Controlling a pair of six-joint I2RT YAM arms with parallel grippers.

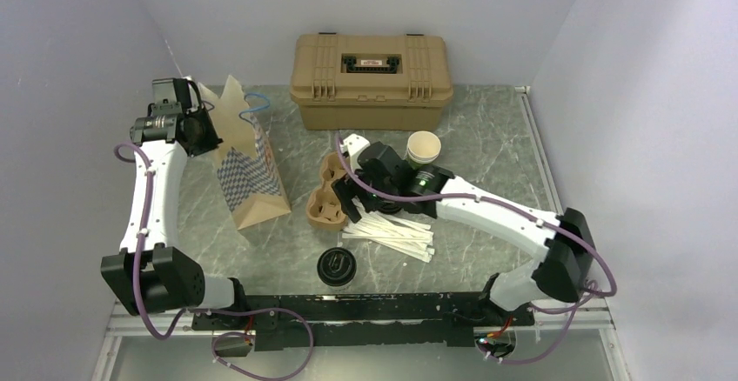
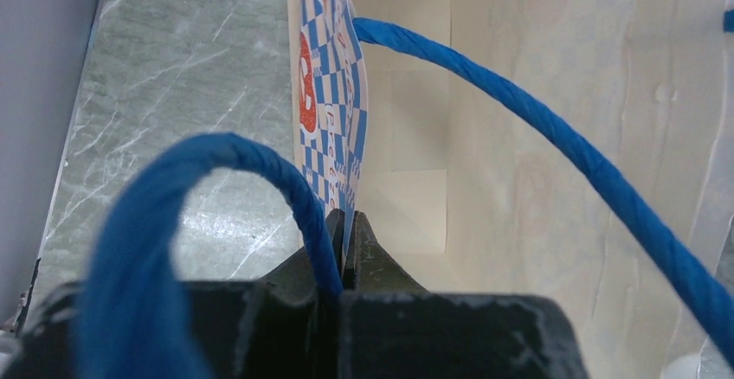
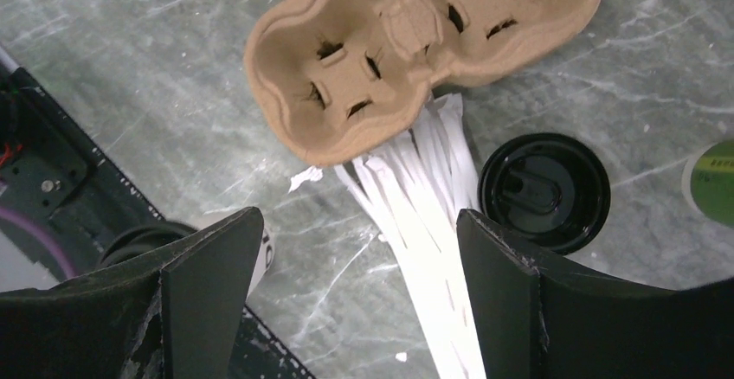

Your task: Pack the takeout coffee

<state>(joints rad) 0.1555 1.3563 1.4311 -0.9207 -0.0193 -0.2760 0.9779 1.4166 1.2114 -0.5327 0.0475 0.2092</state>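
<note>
The takeout coffee [image 1: 338, 267], a cup with a round black lid, stands near the table's front edge. In the right wrist view only its edge [image 3: 130, 239] shows behind my left finger. My right gripper [image 1: 349, 198] is open and empty, hovering over white paper-wrapped sticks [image 3: 415, 215] beside the pulp cup carrier [image 1: 325, 194]; in its own view the gripper [image 3: 357, 219] has jaws wide apart. My left gripper [image 1: 207, 133] is shut on the top edge of the paper bag [image 1: 248, 168]. In the left wrist view the gripper [image 2: 346, 220] pinches the checkered bag wall [image 2: 333, 128] and the bag stands open.
A tan toolbox [image 1: 372, 68] stands at the back. An open paper cup with cream inside [image 1: 424, 147] sits behind my right arm. A loose black lid [image 3: 544, 190] lies beside the sticks. The carrier [image 3: 389, 50] is empty. The bag's blue handles [image 2: 519, 111] hang across its mouth.
</note>
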